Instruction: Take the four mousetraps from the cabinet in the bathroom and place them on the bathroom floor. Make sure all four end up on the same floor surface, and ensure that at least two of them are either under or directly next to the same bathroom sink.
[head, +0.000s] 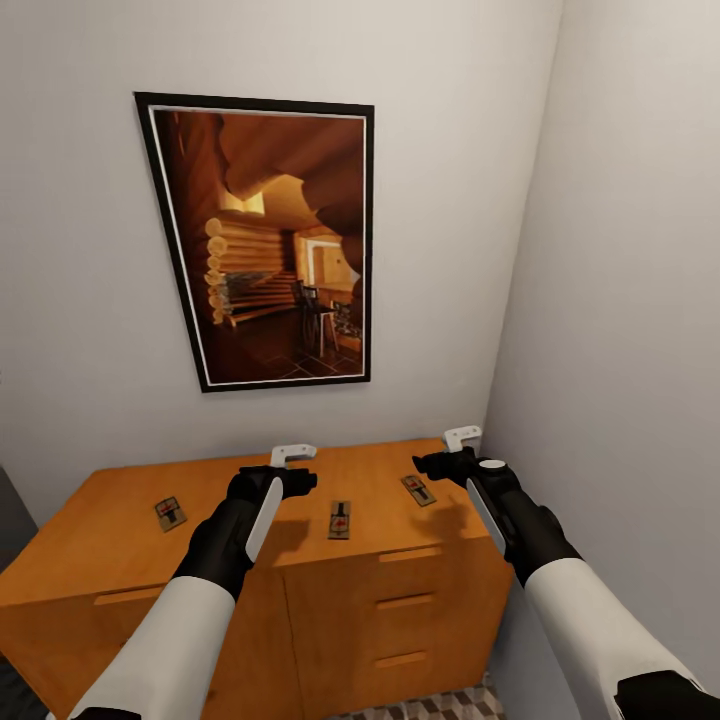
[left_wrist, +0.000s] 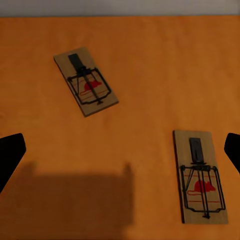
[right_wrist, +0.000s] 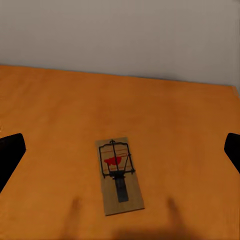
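Left gripper (head: 283, 478) hovering above the cabinet (head: 120, 540) top, fingers spread, grasping nothing; forearm reaching forward. Right gripper (head: 440, 462) likewise released, poised over the right mousetrap (head: 417, 489). Middle mousetrap (head: 340, 520) near the front edge, left mousetrap (head: 170, 513) well apart. Framed picture (head: 270, 240) on the wall behind.

cabinet (head: 120, 545) top: four mousetraps (head: 340, 520) flat | left claw (head: 293, 455), right claw (head: 462, 436) above it

Head camera looking down at cabinet (head: 120, 540), both wrist cameras close above its top
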